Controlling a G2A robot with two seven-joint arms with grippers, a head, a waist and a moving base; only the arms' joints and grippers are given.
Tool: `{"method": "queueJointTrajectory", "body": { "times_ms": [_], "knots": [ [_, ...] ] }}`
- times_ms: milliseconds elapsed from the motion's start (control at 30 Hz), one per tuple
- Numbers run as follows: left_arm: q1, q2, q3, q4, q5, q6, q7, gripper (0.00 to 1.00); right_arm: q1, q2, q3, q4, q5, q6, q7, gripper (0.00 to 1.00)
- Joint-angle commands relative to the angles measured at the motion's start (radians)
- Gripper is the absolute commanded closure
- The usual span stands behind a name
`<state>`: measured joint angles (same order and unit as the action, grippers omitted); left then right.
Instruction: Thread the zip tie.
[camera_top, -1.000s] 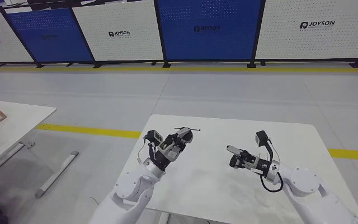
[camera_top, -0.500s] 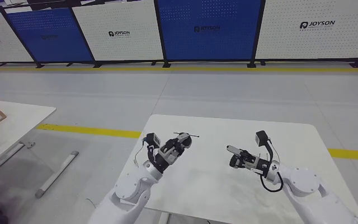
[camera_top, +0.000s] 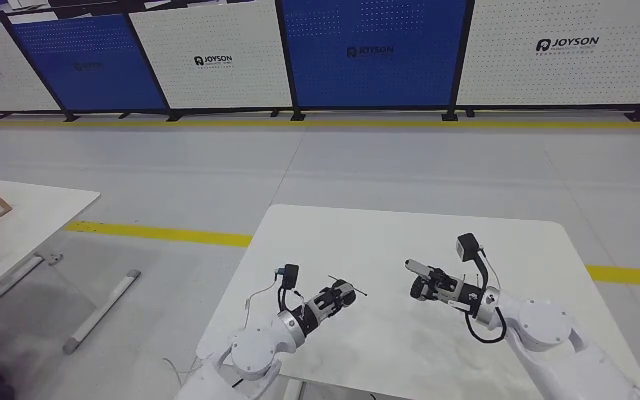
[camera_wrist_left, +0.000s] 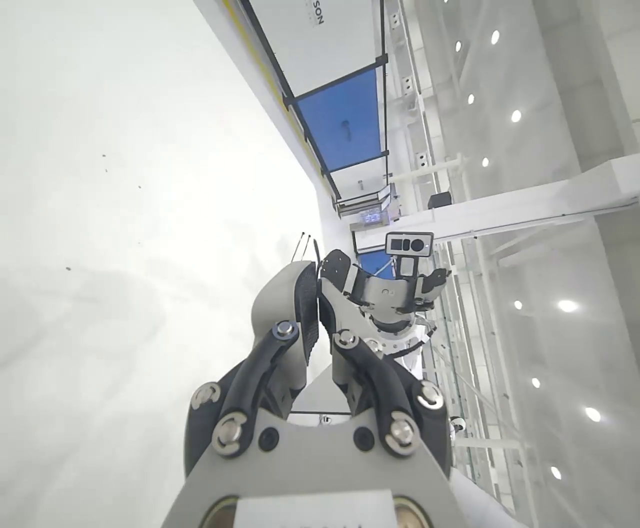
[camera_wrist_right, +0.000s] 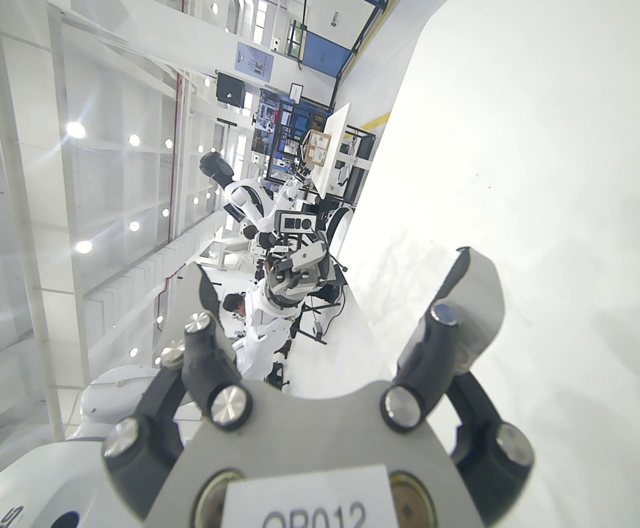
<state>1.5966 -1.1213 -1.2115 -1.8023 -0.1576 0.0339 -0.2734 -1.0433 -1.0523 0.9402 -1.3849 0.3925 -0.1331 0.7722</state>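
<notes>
A thin black zip tie (camera_top: 355, 289) sticks out of my left gripper (camera_top: 341, 294), which is shut on it low over the white table (camera_top: 400, 230) near the front left. In the left wrist view the pads press together at the left gripper (camera_wrist_left: 316, 267) and the zip tie (camera_wrist_left: 304, 245) pokes out beyond the tips as two thin black strands. My right gripper (camera_top: 411, 280) hovers to the right, facing the left one, open with nothing between its fingers. The right wrist view shows the right gripper (camera_wrist_right: 335, 285) spread wide, with the left gripper (camera_wrist_right: 296, 270) farther off.
The white table spreads bare around both arms, its front edge close below the left arm. Blue and white panels (camera_top: 370, 50) stand on the floor far behind. A second white table (camera_top: 40, 215) is off to the left.
My left arm has lowered toward the table and turned, carrying the zip tie with it. The right arm has not moved.
</notes>
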Motion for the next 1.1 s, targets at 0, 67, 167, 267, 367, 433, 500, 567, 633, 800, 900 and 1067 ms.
{"method": "queueJointTrajectory", "body": {
  "times_ms": [0,67,167,267,367,433,500,567,633,800,900,1067],
  "knots": [
    [0.000,0.000,0.000,0.000,0.000,0.000,-0.001,1.00,0.000,0.000,0.000,0.000,0.000,0.000,0.000,0.00],
    [0.000,0.000,0.000,0.000,0.000,0.000,-0.001,1.00,0.000,0.000,0.000,0.000,0.000,0.000,0.000,0.00],
    [0.000,0.000,0.000,0.000,0.000,0.000,-0.001,1.00,0.000,0.000,0.000,0.000,0.000,0.000,0.000,0.00],
    [-0.007,-0.004,-0.006,-0.010,-0.049,-0.017,0.029,1.00,0.000,0.000,0.000,0.000,0.000,0.000,0.000,0.00],
    [-0.003,-0.007,-0.034,-0.042,-0.129,-0.061,0.057,1.00,0.000,0.000,0.000,0.000,0.000,0.000,0.000,0.00],
    [0.008,-0.008,-0.063,-0.074,-0.186,-0.096,0.076,1.00,0.000,0.000,0.000,0.000,0.000,0.000,0.000,0.00],
    [0.022,-0.009,-0.093,-0.110,-0.236,-0.132,0.093,1.00,0.000,0.000,0.000,0.000,0.000,0.000,0.000,0.00],
    [0.035,-0.010,-0.114,-0.138,-0.274,-0.159,0.107,1.00,0.000,0.000,0.000,0.000,0.000,0.000,0.000,0.00],
    [0.047,-0.012,-0.136,-0.163,-0.323,-0.199,0.120,1.00,0.000,0.000,0.000,0.000,0.000,0.000,0.000,0.00],
    [0.069,-0.012,-0.166,-0.187,-0.364,-0.233,0.121,1.00,0.000,0.000,0.000,0.000,0.000,0.000,0.000,0.00],
    [0.069,-0.012,-0.166,-0.187,-0.364,-0.233,0.121,1.00,0.000,0.000,0.000,0.000,0.000,0.000,0.000,0.00],
    [0.065,-0.011,-0.156,-0.172,-0.326,-0.204,0.111,1.00,0.000,0.000,0.000,0.000,0.000,0.000,0.000,0.00]
  ]
}}
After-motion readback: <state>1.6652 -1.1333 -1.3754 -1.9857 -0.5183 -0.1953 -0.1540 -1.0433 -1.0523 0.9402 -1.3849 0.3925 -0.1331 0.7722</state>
